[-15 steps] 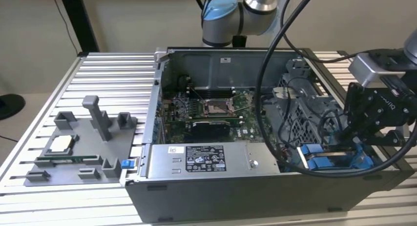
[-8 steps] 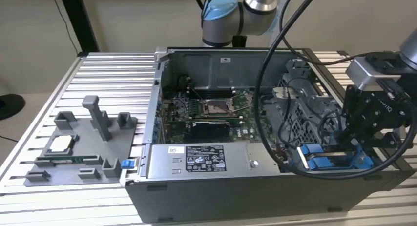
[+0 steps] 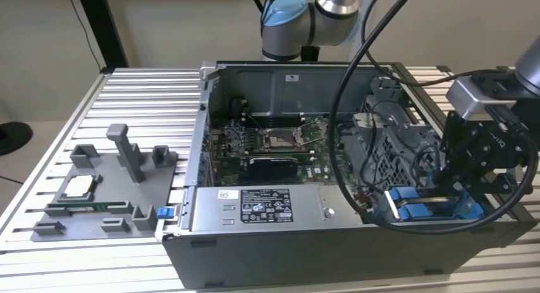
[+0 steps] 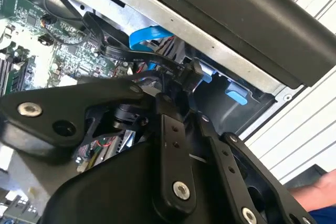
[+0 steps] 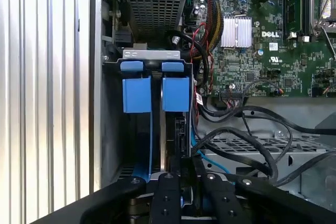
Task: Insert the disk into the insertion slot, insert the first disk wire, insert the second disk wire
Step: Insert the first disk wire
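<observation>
The computer case (image 3: 279, 242) lies open on the slatted metal table (image 3: 143, 97). The claw (image 3: 462, 193) hangs over the corner of the case that is near the camera, at the exterior view's right. In this corner sits the insertion slot (image 3: 439, 212), a grey metal bay with blue plastic parts. The black body of the claw and some thick cables cover most of the slot there, so little more than the blue pieces can be seen.

The first wrist view looks into the mouth of the slot (image 5: 113, 124). Two blue tabs (image 5: 136, 94) stand side by side at its grey rim. The disk (image 5: 176, 95) is inside the slot, in the place closer to the motherboard (image 5: 273, 51) of the case. It stands on its edge, so only its blue carrier and a thin dark side are visible, and its label is hidden.

The claw (image 5: 182, 174) is directly over this disk. Its fingers (image 5: 167, 187) are drawn close together. In the second wrist view a black wire (image 4: 121, 52) comes from inside the case and ends in a plug right at the claw (image 4: 176, 90). The claw appears to grip this plug, but its own black links hide part of the contact.

At the corner of the second wrist view, outside the case, a person's arm (image 4: 315, 195) with a blue sleeve is cut off by the picture edge.
</observation>
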Motion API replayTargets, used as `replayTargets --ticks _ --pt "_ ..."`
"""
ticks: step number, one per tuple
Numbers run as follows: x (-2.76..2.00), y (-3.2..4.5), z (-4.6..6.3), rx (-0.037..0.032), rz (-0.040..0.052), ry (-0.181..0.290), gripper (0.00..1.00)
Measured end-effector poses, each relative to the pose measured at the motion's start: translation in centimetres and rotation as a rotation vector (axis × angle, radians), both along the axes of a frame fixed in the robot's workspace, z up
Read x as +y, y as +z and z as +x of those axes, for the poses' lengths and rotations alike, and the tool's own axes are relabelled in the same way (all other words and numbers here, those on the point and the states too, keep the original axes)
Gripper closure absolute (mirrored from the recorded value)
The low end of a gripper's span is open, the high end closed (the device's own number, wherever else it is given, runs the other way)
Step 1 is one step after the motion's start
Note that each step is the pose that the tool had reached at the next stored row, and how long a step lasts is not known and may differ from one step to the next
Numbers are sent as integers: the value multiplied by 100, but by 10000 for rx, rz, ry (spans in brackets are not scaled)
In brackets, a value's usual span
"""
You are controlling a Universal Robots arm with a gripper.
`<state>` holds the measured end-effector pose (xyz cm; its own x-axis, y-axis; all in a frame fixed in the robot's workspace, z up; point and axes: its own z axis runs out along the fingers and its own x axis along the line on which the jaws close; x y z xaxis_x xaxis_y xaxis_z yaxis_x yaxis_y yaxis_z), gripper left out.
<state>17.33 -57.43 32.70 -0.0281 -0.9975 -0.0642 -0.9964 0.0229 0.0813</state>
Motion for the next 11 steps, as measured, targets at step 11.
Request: replayTargets --ticks 11 --pt "0 3 0 -1 -11 0 100"
